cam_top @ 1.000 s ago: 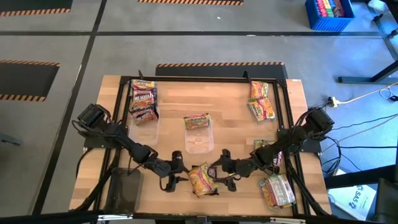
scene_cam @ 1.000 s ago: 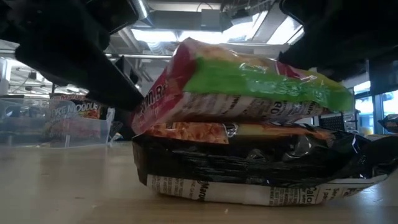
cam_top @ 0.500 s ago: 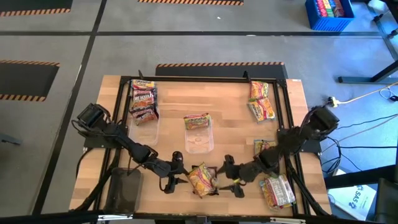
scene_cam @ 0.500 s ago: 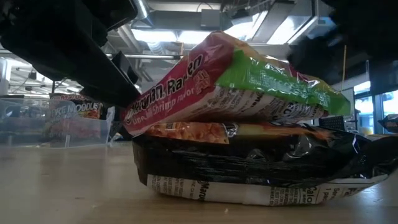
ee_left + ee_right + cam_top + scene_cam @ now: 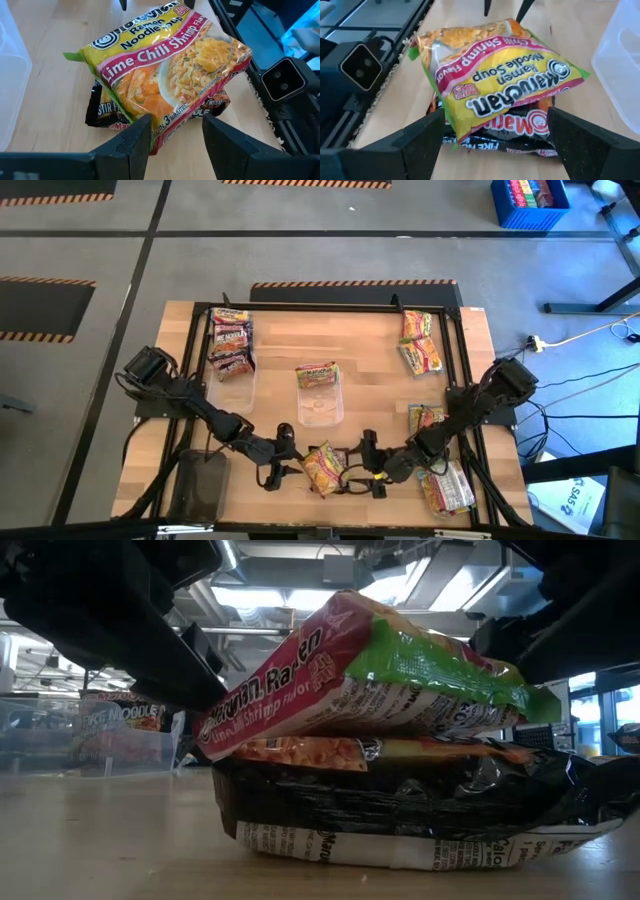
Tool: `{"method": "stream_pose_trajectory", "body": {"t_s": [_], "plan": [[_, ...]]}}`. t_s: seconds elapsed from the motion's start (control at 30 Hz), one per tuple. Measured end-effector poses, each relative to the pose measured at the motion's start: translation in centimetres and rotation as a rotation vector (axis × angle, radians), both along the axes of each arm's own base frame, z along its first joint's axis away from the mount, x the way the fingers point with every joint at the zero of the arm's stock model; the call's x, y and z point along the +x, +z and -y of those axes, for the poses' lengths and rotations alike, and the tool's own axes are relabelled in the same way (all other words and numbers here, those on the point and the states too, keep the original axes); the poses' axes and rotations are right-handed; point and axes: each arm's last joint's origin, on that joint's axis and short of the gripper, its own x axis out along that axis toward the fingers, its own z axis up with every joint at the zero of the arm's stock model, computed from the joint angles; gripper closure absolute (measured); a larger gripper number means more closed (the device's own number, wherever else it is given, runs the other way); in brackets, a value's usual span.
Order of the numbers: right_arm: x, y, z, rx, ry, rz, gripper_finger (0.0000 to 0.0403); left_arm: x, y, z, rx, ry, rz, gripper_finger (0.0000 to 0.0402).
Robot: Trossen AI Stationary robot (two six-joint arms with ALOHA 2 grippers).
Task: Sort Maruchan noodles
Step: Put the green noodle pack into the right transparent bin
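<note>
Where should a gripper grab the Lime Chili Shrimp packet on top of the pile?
Probably by the raised short edge of the Lime Chili Shrimp packet, coming in level from the left gripper side: it lies tilted on the black packet, so that edge is off the table.

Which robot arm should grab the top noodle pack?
Probably the left. The left gripper is open with its fingers right at the edge of the top pack. The right gripper is open too, but spread wider.
</note>
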Motion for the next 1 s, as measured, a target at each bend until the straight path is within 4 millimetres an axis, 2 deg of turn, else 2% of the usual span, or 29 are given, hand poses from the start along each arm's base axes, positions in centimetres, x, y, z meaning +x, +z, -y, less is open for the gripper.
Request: {"method": "stream_pose_trajectory", "body": {"t_s": [0.47, 0.87, 1.0], "plan": [[-0.1, -0.1, -0.1, 0.009, 0.031, -0.016, 0.0077, 0.1, 0.0, -0.1, 0.005, 0.012, 0.005, 0.0231], [0.5, -1.3, -0.5, 0.032, 0.007, 0.021, 0.0170, 0.2, 0.1, -0.3, 0.004, 0.020, 0.008, 0.0231], [0.5, -1.4, -0.4, 0.023, -0.004, 0.021, 0.0212, 0.2, 0.1, -0.3, 0.004, 0.019, 0.008, 0.0231]]}}
